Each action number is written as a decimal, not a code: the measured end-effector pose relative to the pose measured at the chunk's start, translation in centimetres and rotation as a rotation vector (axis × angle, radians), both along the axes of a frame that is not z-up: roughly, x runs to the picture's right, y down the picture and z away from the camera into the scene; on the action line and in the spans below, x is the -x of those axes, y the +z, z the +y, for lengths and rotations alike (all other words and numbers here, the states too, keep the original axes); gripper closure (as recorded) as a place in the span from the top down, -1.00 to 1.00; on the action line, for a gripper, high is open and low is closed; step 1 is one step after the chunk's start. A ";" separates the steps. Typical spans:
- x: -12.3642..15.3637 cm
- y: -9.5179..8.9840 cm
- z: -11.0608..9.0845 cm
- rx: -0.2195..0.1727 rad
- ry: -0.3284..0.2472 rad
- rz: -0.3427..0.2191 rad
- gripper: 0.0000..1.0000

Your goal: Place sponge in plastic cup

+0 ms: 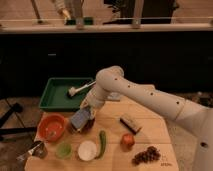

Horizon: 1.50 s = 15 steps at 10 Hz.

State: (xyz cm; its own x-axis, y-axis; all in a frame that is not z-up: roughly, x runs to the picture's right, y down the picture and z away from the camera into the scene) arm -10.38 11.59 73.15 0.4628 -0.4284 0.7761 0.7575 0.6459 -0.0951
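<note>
The wooden worktop point(150, 127) is crowded along its left and near edges. A green tray point(52, 97) fills the far left corner, with one white-headed brush point(75, 90) lying in it. A metal cup point(35, 150) sits at the near left corner, close to the edge. A bunch of grapes point(146, 155) lies close to the near edge on the right.

The widest bare wood is on the right, between the dark oblong block point(130, 124) and the right edge. A smaller bare strip runs between the block and the green vegetable point(102, 144).

The gripper point(86, 111) hangs just in front of the tray, pressed together on the sponge point(80, 120). The sponge is tilted, just right of the orange bowl point(51, 127), with something dark that cannot be made out beneath it. The plastic cup point(63, 150) stands nearer the front edge, apart from the sponge, between the metal cup and the white cup point(87, 150).

By count: one sponge, one plastic cup, one white cup, one metal cup, one orange bowl, one tray, one brush, one dark block, one green vegetable, one red apple point(127, 141) and one bunch of grapes.
</note>
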 end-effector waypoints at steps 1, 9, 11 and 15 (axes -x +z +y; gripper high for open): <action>2.1 -0.7 0.8 -0.028 -0.083 -0.061 -1.00; 10.7 -2.4 8.1 -0.104 -0.608 -0.260 -1.00; 11.3 -2.1 8.9 -0.101 -0.640 -0.247 -1.00; 11.1 -2.4 10.6 -0.090 -0.698 -0.227 -1.00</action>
State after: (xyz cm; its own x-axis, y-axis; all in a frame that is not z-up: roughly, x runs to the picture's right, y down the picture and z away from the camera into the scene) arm -21.52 22.14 70.78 -0.1086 -0.6308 0.7683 0.9896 0.0043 0.1434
